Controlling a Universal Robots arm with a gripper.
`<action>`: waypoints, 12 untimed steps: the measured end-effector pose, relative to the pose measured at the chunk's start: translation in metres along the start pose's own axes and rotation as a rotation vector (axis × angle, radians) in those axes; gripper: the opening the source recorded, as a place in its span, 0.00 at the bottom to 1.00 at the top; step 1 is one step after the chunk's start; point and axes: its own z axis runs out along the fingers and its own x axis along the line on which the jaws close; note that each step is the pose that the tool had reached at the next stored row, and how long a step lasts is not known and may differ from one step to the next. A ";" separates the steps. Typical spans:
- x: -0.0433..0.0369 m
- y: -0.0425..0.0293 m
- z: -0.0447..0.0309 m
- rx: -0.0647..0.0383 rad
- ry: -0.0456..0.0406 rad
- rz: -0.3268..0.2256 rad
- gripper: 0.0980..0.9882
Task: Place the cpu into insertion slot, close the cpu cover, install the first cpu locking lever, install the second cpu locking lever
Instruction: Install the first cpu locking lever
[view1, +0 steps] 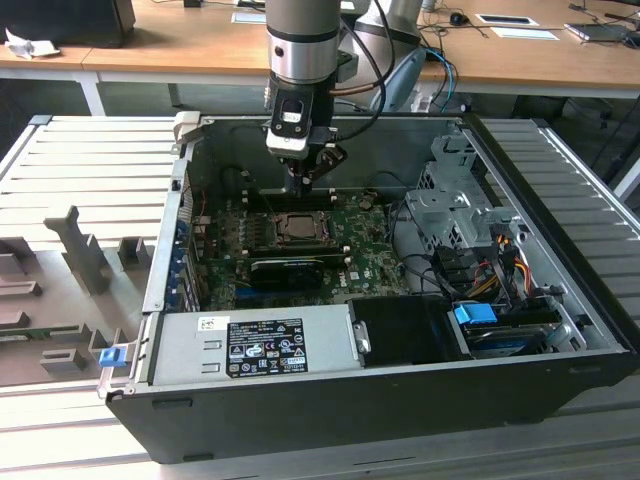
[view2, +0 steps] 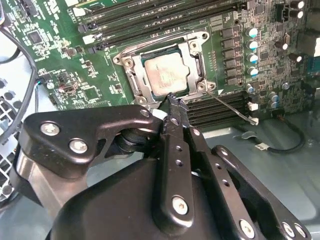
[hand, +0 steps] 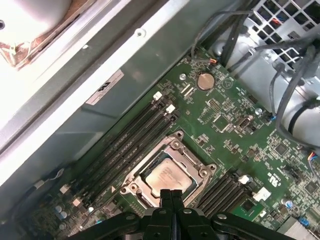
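Note:
The cpu, a silvery-beige square, lies in the insertion slot on the green board; it is also in the first wrist view. The cpu cover, a metal frame, lies flat around the chip. A thin metal lever rod sticks out from one socket corner across the long black slots. My gripper is shut with nothing between its fingers. Its tip hangs just over the socket's edge in both wrist views. In the exterior view the gripper hangs just behind the socket.
Long black memory slots flank the socket. A black card lies in front of it. The power supply is at the case front, and cables and a drive cage are at the exterior view's right. Case walls surround the board.

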 end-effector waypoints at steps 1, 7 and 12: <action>0.0000 0.0000 0.0000 0.000 0.0003 -0.006 0.01; 0.0000 0.0000 0.0000 0.000 0.0026 -0.051 0.01; 0.0000 0.0000 0.0000 -0.001 0.0052 -0.103 0.01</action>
